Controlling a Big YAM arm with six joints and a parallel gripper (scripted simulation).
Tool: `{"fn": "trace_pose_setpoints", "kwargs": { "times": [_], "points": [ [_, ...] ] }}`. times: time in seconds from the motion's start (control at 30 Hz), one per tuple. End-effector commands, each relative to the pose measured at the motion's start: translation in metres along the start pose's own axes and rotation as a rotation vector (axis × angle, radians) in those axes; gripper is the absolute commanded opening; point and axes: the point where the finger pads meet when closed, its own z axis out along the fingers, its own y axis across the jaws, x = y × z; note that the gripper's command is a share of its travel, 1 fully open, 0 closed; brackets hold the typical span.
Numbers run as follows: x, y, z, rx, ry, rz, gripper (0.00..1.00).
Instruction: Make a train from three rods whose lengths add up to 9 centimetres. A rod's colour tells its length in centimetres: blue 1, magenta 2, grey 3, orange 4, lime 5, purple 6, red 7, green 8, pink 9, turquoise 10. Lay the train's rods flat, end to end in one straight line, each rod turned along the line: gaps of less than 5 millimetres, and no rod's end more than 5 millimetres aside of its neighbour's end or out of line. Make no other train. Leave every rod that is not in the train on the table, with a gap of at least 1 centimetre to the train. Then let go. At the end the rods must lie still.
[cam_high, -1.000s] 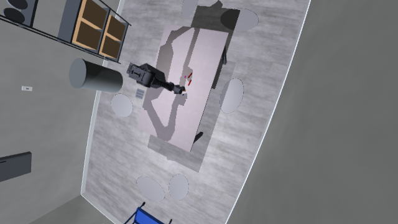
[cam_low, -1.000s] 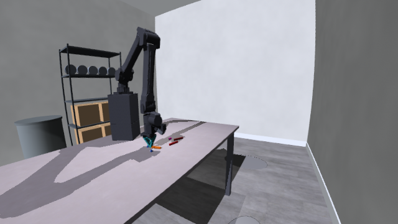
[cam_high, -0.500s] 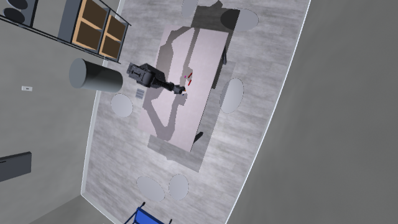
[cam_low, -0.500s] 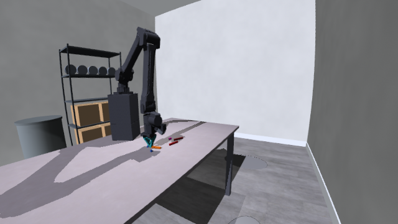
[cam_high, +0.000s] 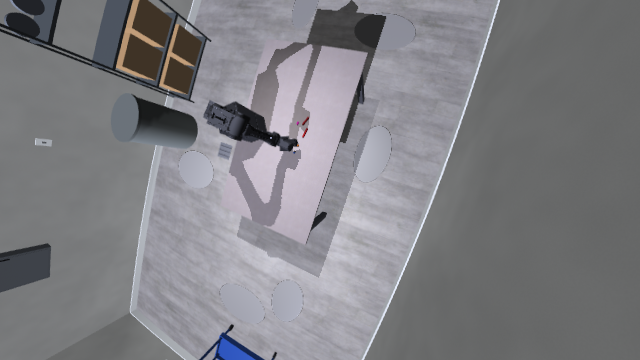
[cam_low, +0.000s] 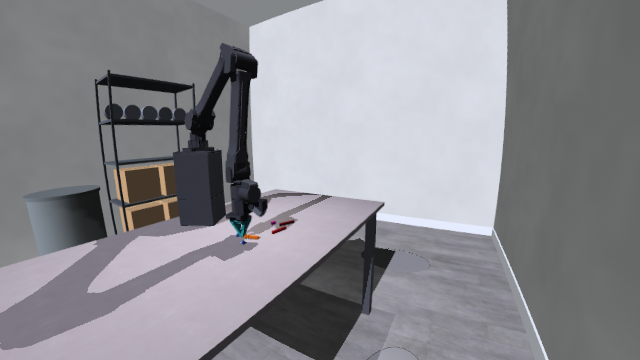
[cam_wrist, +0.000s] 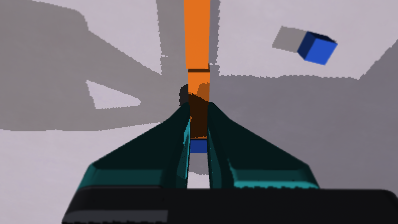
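Observation:
My gripper (cam_high: 297, 145) (cam_low: 243, 235) (cam_wrist: 198, 112) is shut on an orange rod (cam_wrist: 199, 80), low at the table. The held rod lies in line with another orange rod (cam_wrist: 197, 35) (cam_low: 255, 237); their ends appear to meet, with only a thin dark line between them in the wrist view. A blue rod (cam_wrist: 199, 146) (cam_low: 237, 235) shows at the held rod's other end, between the fingers and partly hidden; I cannot tell the gap there. A second blue rod (cam_wrist: 322, 51) (cam_low: 243, 242) (cam_high: 294, 152) lies apart, off to the right in the wrist view.
Two red rods (cam_high: 305, 121) (cam_high: 305, 133) (cam_low: 286, 222) (cam_low: 279, 230) and a magenta rod (cam_high: 298, 123) (cam_low: 273, 223) lie on the table (cam_high: 285, 195) (cam_low: 175, 310), beyond the orange rods. The arm's shadow crosses the table.

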Motion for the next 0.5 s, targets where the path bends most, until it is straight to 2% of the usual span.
{"fn": "trace_pose_setpoints", "kwargs": {
  "times": [0.0,0.13,0.27,0.4,0.47],
  "points": [
    [-0.0086,-0.0003,0.0010,0.005,-0.021,0.002,0.04],
    [-0.0086,-0.0003,0.0010,0.005,-0.021,0.002,0.04],
    [-0.0086,-0.0003,0.0010,0.005,-0.021,0.002,0.12],
    [-0.0086,-0.0003,0.0010,0.005,-0.021,0.002,0.12],
    [-0.0086,-0.0003,0.0010,0.005,-0.021,0.002,0.16]
  ]
}}
